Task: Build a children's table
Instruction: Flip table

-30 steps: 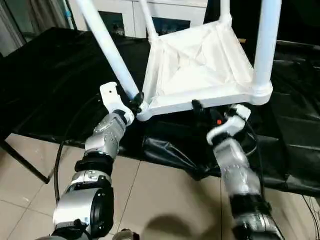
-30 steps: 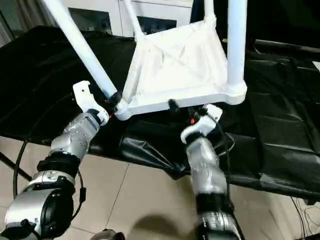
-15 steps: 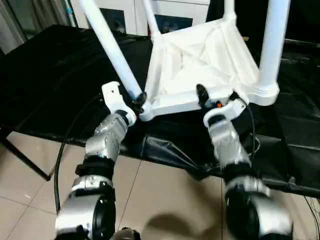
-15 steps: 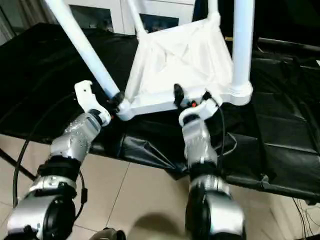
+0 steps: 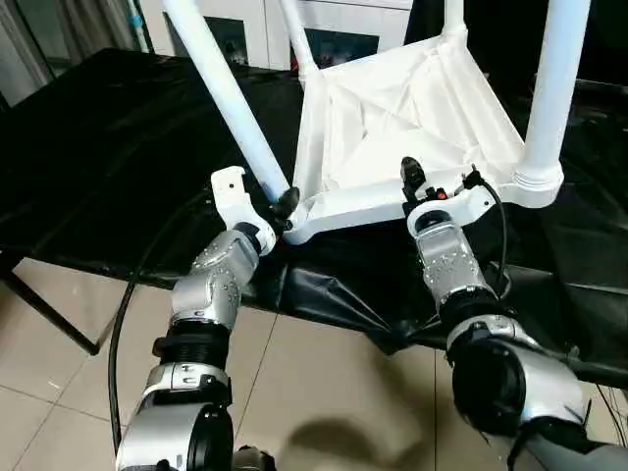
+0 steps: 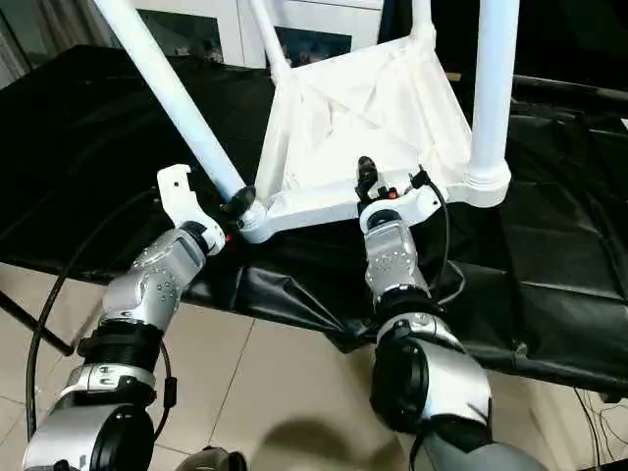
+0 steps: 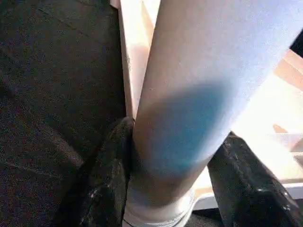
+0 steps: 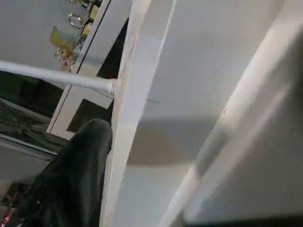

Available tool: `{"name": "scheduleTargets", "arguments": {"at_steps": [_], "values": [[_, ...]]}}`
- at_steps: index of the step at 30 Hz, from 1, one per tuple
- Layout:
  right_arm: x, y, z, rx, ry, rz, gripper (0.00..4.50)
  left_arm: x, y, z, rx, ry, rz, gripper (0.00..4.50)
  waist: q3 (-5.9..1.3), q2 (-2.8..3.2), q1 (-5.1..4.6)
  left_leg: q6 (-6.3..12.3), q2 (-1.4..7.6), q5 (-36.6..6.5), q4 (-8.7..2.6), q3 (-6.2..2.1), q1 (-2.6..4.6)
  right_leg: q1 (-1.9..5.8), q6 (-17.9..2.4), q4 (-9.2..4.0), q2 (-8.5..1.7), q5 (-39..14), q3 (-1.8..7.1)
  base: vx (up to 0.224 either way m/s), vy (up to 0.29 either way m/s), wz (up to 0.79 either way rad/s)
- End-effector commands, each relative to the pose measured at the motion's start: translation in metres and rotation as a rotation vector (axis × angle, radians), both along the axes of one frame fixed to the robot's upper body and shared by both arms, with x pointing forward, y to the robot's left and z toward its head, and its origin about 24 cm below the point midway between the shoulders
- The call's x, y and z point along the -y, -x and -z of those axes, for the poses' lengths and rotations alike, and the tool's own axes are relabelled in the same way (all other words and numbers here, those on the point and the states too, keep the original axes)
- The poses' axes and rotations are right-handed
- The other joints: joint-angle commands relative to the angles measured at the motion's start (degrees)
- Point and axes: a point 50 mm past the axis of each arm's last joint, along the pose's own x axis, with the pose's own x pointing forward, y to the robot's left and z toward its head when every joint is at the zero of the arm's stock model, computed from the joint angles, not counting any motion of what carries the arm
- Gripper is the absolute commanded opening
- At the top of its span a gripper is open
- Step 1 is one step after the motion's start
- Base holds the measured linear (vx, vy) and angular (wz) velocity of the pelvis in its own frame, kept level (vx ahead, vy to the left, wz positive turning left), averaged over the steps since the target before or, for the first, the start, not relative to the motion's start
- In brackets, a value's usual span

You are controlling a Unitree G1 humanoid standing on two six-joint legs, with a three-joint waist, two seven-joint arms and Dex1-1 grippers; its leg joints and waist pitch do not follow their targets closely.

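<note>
The children's table lies upside down on black cloth, its ribbed white underside [image 5: 392, 118] facing up and its legs pointing up. My left gripper [image 5: 282, 203] is shut on the base of the near-left leg [image 5: 231, 98], just above the corner socket. In the left wrist view both black fingers [image 7: 111, 165] press the sides of that leg [image 7: 189, 94]. My right gripper [image 5: 410, 186] stands open at the top's near rim, one finger [image 8: 80, 179] inside the rim [image 8: 128, 118]. The near-right leg [image 5: 554, 88] stands in its socket.
The black-covered bench [image 5: 98, 147] ends just in front of my arms, with tiled floor [image 5: 324, 392] below. A white glass-door cabinet [image 5: 343, 15] stands behind. A black cable [image 5: 128, 294] hangs by my left arm. Two far legs [image 5: 294, 34] rise at the back.
My right gripper has moved level onto the near rim, one finger now over the edge, and its jaws have narrowed a little. The left grip on the leg is unchanged.
</note>
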Motion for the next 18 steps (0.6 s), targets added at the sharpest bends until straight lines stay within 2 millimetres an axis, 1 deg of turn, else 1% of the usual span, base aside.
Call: {"name": "scheduleTargets", "arguments": {"at_steps": [1, 4, 6, 8, 9, 10, 13, 15, 16, 17, 18], "values": [[-0.0016, -0.0054, -0.0126, 0.042, 0.007, -0.002, 3.37, 0.0069, 0.0025, -0.0028, -0.002, 0.101, 0.016, 2.13, -5.19, -0.66, 0.14, 8.94, 3.18, 3.0, -2.2, -1.33, 2.28, 2.46, -16.41, -2.24, -4.44, 21.01, 1.07, 0.0, 0.0, 0.0], [-0.0014, -0.0056, -0.0122, 0.04, 0.004, 0.001, 3.04, 0.0069, 0.0032, -0.0028, -0.003, 0.103, 0.016, 2.13, -5.25, -0.66, -0.03, 9.52, 3.17, 4.03, -2.04, -1.36, 2.16, 2.44, -16.62, -2.07, -4.39, 22.01, 1.01, 0.0, 0.0, 0.0], [-0.0003, -0.0055, -0.0117, 0.043, -0.016, 0.01, 2.95, 0.0068, 0.0037, -0.0026, -0.007, 0.109, 0.012, 2.13, -5.26, -0.56, -0.12, 9.67, 3.18, 3.68, -1.97, -1.31, 2.21, 2.38, -16.76, -2.1, -4.41, 21.65, 1.02, 0.0, 0.0, 0.0], [0.0, -0.0055, -0.0117, 0.044, -0.018, 0.011, 2.91, 0.0067, 0.0037, -0.0024, -0.01, 0.112, 0.009, 2.13, -5.29, -0.61, -0.1, 9.71, 3.2, 3.51, -1.94, -1.31, 2.26, 2.42, -16.81, -2.12, -4.39, 21.48, 1.02, 0.0, 0.0, 0.0], [0.0, -0.0055, -0.0116, 0.045, -0.017, 0.01, 2.82, 0.0066, 0.0037, -0.0023, -0.011, 0.114, 0.008, 2.13, -5.27, -0.53, -0.1, 9.76, 3.21, 3.67, -1.95, -1.36, 2.2, 2.45, -16.83, -2.08, -4.44, 21.66, 1.03, 0.0, 0.0, 0.0], [0.0, -0.0055, -0.0116, 0.045, -0.011, 0.008, 2.59, 0.0066, 0.0037, -0.0022, -0.012, 0.115, 0.009, 2.13, -5.28, -0.45, -0.09, 9.78, 3.24, 3.75, -1.93, -1.36, 2.24, 2.38, -16.88, -2.08, -4.42, 21.65, 1.01, 0.0, 0.0, 0.0], [0.0006, -0.0058, -0.012, 0.047, -0.008, 0.012, 2.5, 0.0059, 0.0029, -0.0027, -0.013, 0.118, 0.006, 2.13, -5.27, -0.44, -0.19, 9.82, 3.21, 3.48, -1.91, -1.37, 2.17, 2.43, -17.12, -2.08, -4.42, 21.58, 0.98, 0.0, 0.0, 0.0], [0.0012, -0.006, -0.0125, 0.049, -0.009, 0.015, 2.37, 0.0045, 0.0027, -0.0025, -0.024, 0.112, -0.006, 2.13, -5.26, -0.41, -0.25, 9.62, 3.3, 3.19, -1.93, -1.38, 2.25, 2.36, -17.31, -2.12, -4.45, 20.84, 0.97, 0.0, 0.0, 0.0], [0.0013, -0.0061, -0.0126, 0.05, -0.009, 0.015, 2.33, 0.004, 0.0027, -0.0024, -0.03, 0.111, -0.009, 2.69, -5.23, -0.35, -0.27, 9.46, 3.28, 2.91, -1.97, -1.38, 2.27, 2.32, -17.4, -2.18, -4.4, 20.28, 0.95, 0.0, 0.0, 0.0], [0.0022, -0.0063, -0.0134, 0.053, 0.001, 0.021, 2.32, 0.0036, 0.0038, -0.0041, -0.017, 0.13, 0.017, 2.83, -5.22, -0.37, -0.29, 9.36, 3.33, 2.68, -1.99, -1.37, 2.26, 2.35, -17.48, -2.19, -4.47, 19.97, 0.96, 0.0, 0.0, 0.0], [0.0024, -0.0064, -0.0136, 0.053, 0.003, 0.022, 2.32, 0.0035, 0.004, -0.0045, -0.015, 0.134, 0.021, 2.83, -5.2, -0.41, -0.32, 9.22, 3.27, 2.71, -1.98, -1.33, 2.25, 2.35, -17.73, -2.15, -4.48, 19.91, 0.98, 0.0, 0.0, 0.0]]}}
